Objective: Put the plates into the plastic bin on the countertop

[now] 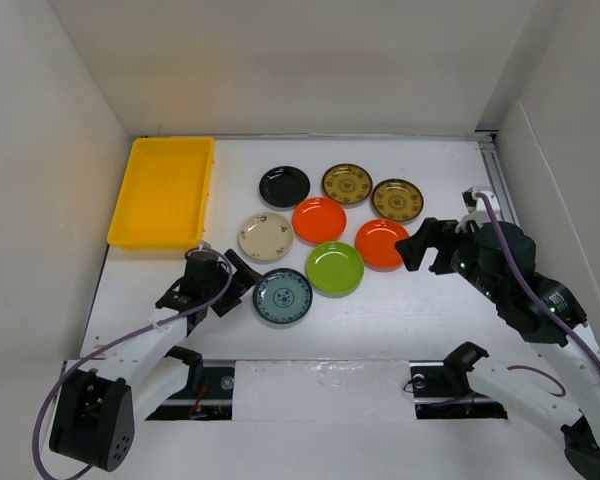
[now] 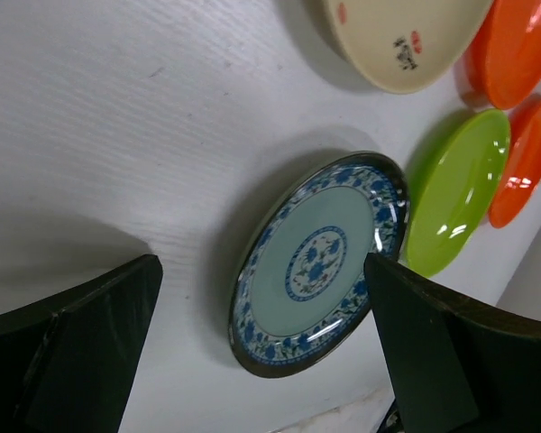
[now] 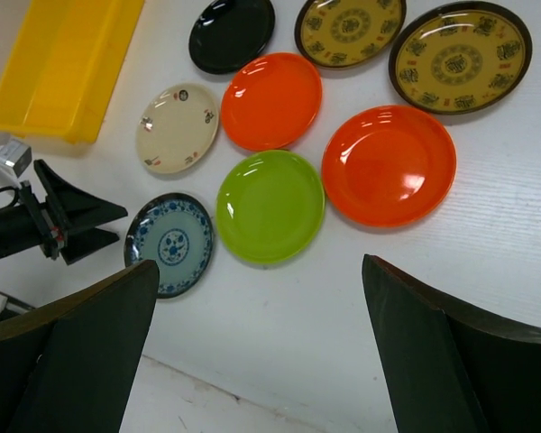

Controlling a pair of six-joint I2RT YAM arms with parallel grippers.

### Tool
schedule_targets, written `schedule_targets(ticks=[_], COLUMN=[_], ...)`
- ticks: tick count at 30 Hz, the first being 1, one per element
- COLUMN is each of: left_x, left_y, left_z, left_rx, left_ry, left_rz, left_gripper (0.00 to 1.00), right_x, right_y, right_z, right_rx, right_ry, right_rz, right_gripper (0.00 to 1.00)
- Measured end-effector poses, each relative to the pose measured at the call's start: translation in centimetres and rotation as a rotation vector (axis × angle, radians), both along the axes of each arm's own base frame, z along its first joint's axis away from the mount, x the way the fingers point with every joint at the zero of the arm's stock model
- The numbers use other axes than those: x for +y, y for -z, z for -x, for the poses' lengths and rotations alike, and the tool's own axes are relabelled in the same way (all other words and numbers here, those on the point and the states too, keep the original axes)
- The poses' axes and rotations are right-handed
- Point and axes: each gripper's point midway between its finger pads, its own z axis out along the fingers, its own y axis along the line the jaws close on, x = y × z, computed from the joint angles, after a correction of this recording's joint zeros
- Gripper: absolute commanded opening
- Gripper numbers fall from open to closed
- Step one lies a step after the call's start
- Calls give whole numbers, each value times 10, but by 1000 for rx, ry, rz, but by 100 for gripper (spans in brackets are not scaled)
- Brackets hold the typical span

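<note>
Yellow bin [image 1: 165, 190] empty, plates [image 1: 319, 220] on desk [image 1: 420, 310] right of it; left claw [image 1: 244, 280] & right claw [image 1: 408, 252] both apart; left at blue-patterned plate [image 1: 283, 297], so prob. 1st pick: next needs jaws astride rim, then close.

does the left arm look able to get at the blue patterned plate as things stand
Probably yes. The left end effector is open right beside the blue patterned plate, with only bare countertop between them. The lime green plate lies close on its far side and may crowd a finger.
</note>
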Motion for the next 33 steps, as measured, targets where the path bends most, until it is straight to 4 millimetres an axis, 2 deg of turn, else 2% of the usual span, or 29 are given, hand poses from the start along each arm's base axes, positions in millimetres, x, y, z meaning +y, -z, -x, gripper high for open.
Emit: schedule_targets(ticks=[5,6,9,10,12,17,19,27,33], left_x=[-8,-9,-9,-10,-9,-10,-10,-9,0], left_y=[0,0,5,6,12,16,17,20,13], left_z=[-6,-7,-6,-5,-3,-1,-1,3,6], left_rx=[-41,-47,-55,-54,-39,-26,-25,-20,-40], left_ry=[14,17,19,23,30,42,44,61,31], left_rz=[44,50,57,58,52,48,45,33,2], left_gripper=[83,73,58,48,39,33,24,0,0], right_x=[4,5,5,5,4,4,5,5,5], right_y=[-4,-6,-8,-9,-10,-12,-12,-11,-11], right_z=[0,0,2,2,4,5,5,6,5], right_rx=[-12,-17,-23,-27,-32,-36,-36,-34,-34], right_ry=[-20,-22,-27,-27,-29,-34,-35,-36,-36], right_rz=[-18,-22,-29,-32,-36,-43,-43,-45,-45], right_gripper=[100,100,100,100,100,100,100,100,100])
